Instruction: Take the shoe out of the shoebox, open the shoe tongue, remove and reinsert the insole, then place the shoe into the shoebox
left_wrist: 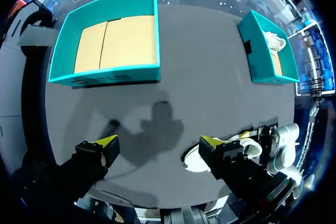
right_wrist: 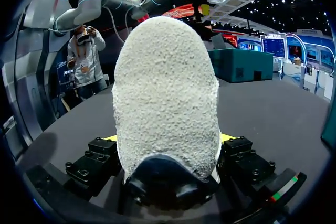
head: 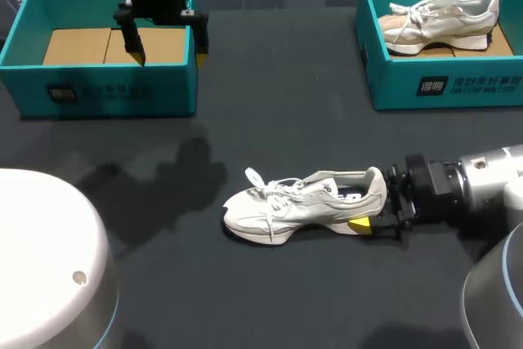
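Starting with the head view, a white shoe (head: pixel 306 202) is seen lying on its sole in the middle of the black worktop (head: pixel 286 104), with the toe turned to the left side and the heel to the right. The right end effector (head: pixel 374 202) is placed at the heel, and one yellow tip is seen against the near side of it. The left end effector (head: pixel 169 56) is held above the worktop in front of the left shoebox (head: pixel 106 91), a teal box in which only the cardboard bottom is seen. Its fingers are apart and nothing is held between them. In the right shoebox (head: pixel 441 83), at the far right of the worktop, a second shoe (head: pixel 441 18) is lying. In the left wrist view, the left end effector (left_wrist: pixel 157 142) is seen wide open high over the worktop (left_wrist: pixel 199 77). The toe of the shoe (left_wrist: pixel 197 161) is seen under one finger, well apart from the left shoebox (left_wrist: pixel 105 73) and the right shoebox (left_wrist: pixel 260 61). In the right wrist view, the rough white heel of the shoe (right_wrist: pixel 165 98) is seen between the fingers (right_wrist: pixel 94 163) of the right end effector (right_wrist: pixel 169 139). The heel is clamped from both sides, and the shoe is resting on the worktop (right_wrist: pixel 273 114).
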